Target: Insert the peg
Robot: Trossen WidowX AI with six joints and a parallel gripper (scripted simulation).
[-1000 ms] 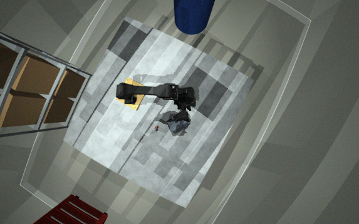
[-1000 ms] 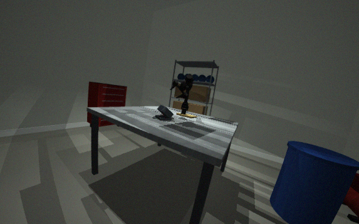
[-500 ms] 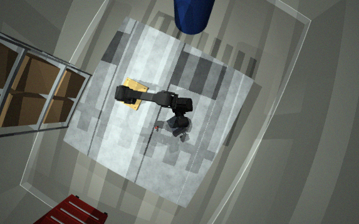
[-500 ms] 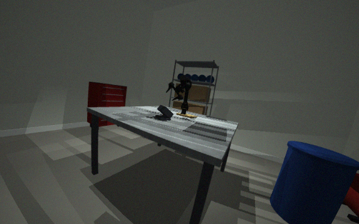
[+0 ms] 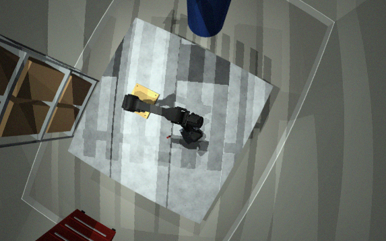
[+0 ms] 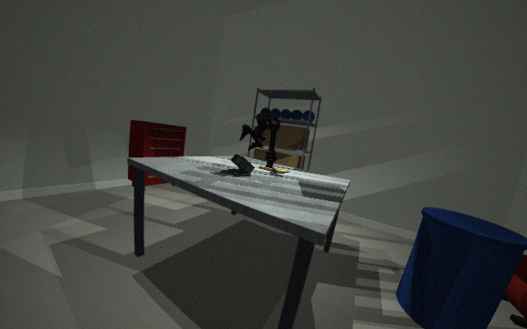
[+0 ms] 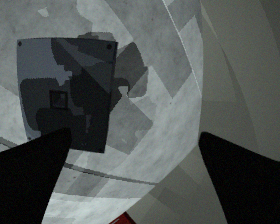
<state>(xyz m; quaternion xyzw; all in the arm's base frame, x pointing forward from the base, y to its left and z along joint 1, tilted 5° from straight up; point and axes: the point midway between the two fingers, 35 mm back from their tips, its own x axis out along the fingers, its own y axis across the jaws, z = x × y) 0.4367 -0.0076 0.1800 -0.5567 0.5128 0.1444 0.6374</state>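
The peg (image 5: pixel 168 136) is a tiny red shape on the table, left of the panel in the top view; its cross-section is too small to tell. The dark sloped panel (image 6: pixel 242 164) (image 7: pixel 38 70) has one square hole (image 7: pixel 58 100) in its face. In the top view the arm partly covers the panel. My gripper (image 6: pixel 246 142) (image 7: pixel 136 137) is open with nothing between its fingers. It hangs above the table near the panel. In the wrist view the left fingertip overlaps the panel's lower edge, and the peg is not clearly seen.
The arm stands on a yellow base plate (image 5: pixel 149 93) (image 6: pixel 280 170) on the grey table (image 5: pixel 140 188) (image 6: pixel 191 176). Around the table stand a shelf rack (image 5: pixel 18 69) (image 6: pixel 318 121), a blue barrel (image 5: pixel 207 20) (image 6: pixel 453 271) and a red tool cabinet (image 5: pixel 79 229) (image 6: pixel 138 142).
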